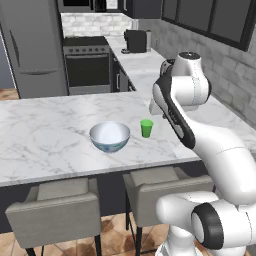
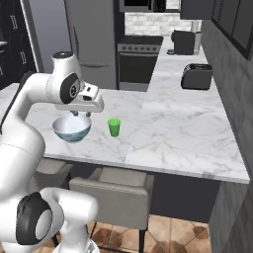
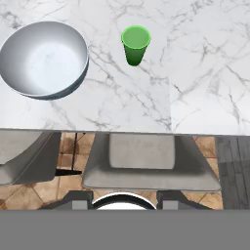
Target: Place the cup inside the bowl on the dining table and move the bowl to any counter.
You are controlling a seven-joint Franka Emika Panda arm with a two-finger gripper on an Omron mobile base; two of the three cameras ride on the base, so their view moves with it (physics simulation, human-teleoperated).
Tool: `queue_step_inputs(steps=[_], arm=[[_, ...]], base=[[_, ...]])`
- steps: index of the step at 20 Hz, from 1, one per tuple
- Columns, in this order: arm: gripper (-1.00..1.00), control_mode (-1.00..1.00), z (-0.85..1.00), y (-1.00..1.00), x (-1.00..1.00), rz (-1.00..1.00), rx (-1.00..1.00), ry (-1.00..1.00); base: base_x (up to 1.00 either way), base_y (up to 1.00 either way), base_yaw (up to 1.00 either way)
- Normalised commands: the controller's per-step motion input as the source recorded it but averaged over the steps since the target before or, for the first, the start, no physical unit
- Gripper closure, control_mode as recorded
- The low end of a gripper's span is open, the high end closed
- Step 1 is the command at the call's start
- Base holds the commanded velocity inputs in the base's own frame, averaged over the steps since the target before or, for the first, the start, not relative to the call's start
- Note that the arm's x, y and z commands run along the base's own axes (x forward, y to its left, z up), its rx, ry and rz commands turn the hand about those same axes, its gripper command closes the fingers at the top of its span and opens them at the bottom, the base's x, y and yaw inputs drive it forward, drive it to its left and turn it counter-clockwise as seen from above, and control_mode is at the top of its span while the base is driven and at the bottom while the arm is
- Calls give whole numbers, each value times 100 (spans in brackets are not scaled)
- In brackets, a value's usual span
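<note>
While bowl sat upright on dining table at left, cup stood upright just right of it, apart, not inside. Chairs tucked under near table edge. Gripper hung above table near bowl, holding nothing; finger spread not discernible. Counter adjoined table at right.

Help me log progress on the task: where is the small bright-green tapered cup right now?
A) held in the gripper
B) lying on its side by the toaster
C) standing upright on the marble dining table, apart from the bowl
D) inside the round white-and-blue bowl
C: the small bright-green tapered cup stands upright on the marble dining table, clear of the round white-and-blue bowl.
</note>
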Motion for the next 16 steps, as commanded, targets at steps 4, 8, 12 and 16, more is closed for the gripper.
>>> queue_step_inputs(steps=[4, 8, 12, 16], arm=[[-100, -100, 0, 0, -5, 0, 0, 0], [-100, -100, 0, 0, -3, 0, 0, 0], [-100, -100, 0, 0, 0, 0, 0, 0], [-100, -100, 0, 0, 4, 0, 0, 5]], base=[[0, 0, 0], [0, 0, 0], [0, 0, 0], [0, 0, 0]])
